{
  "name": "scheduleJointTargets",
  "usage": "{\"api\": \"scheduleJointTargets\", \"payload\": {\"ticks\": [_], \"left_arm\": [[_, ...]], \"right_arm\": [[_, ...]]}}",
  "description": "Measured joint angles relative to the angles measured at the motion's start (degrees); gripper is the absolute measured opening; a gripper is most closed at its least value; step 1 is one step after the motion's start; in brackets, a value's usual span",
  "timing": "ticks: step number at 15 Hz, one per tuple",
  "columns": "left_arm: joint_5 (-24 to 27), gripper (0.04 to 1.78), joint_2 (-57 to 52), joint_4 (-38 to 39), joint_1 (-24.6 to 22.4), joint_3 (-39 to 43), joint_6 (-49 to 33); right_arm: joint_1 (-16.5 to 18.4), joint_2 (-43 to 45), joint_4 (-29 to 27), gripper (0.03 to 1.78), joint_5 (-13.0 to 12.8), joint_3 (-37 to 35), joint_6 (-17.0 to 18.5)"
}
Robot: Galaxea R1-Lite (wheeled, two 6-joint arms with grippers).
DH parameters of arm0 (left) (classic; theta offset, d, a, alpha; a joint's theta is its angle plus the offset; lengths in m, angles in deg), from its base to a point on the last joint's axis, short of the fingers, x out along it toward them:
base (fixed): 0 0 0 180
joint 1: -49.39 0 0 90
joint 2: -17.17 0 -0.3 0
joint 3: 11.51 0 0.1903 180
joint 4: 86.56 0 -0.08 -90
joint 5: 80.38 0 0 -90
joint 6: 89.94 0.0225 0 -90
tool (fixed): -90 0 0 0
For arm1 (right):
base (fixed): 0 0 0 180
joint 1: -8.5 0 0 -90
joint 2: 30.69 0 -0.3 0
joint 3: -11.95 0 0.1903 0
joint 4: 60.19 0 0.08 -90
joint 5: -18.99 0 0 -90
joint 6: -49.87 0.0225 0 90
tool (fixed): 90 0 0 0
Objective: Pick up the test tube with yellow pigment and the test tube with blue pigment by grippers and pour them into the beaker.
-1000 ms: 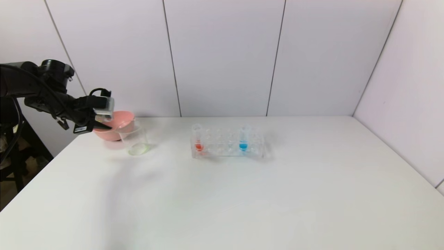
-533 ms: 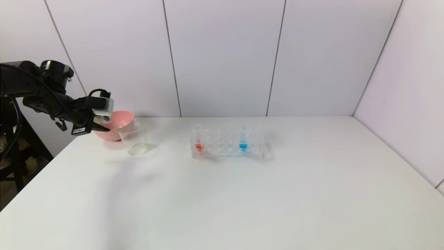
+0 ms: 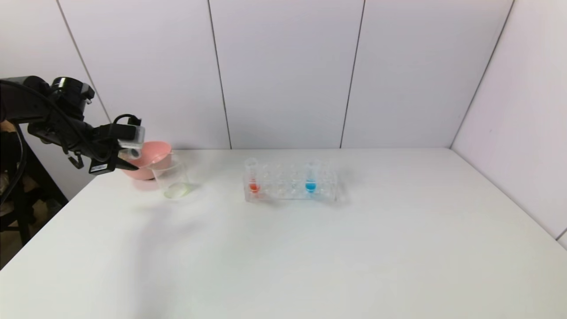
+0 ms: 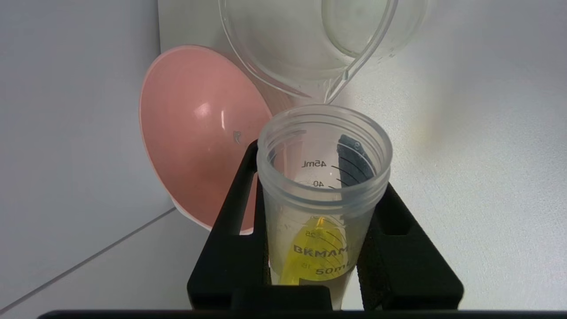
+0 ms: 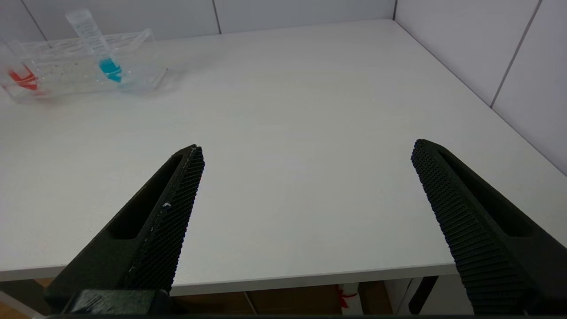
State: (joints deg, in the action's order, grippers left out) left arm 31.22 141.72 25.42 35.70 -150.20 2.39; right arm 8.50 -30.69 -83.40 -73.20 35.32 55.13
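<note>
My left gripper is shut on the test tube with yellow pigment, held tilted at the table's far left. The tube's open mouth sits just by the pouring lip of the beaker. Yellow liquid lies in the lower part of the tube. The beaker stands on the table with a pale yellowish film at its bottom. The test tube with blue pigment stands upright in the clear rack. My right gripper is open and empty above the table's near edge, far from that blue tube.
A pink bowl sits right behind the beaker, against the back wall, and fills the side of the left wrist view. A tube with orange-red liquid stands at the rack's left end. Walls close in the back and right.
My left gripper, with the yellow tube, has barely moved and is still by the beaker's lip. Nothing else has moved.
</note>
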Motion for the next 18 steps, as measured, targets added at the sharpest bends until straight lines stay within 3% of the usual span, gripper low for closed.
{"api": "scheduleJointTargets", "payload": {"ticks": [9, 18], "left_arm": [[-1.01, 0.54, -0.16, 0.04, 0.50, 0.00, -0.99], [-6.31, 0.55, 0.09, -0.60, 1.90, 0.00, -3.89]], "right_arm": [[0.00, 0.00, 0.00, 1.71, 0.00, 0.00, 0.00], [0.00, 0.00, 0.00, 1.71, 0.00, 0.00, 0.00]]}}
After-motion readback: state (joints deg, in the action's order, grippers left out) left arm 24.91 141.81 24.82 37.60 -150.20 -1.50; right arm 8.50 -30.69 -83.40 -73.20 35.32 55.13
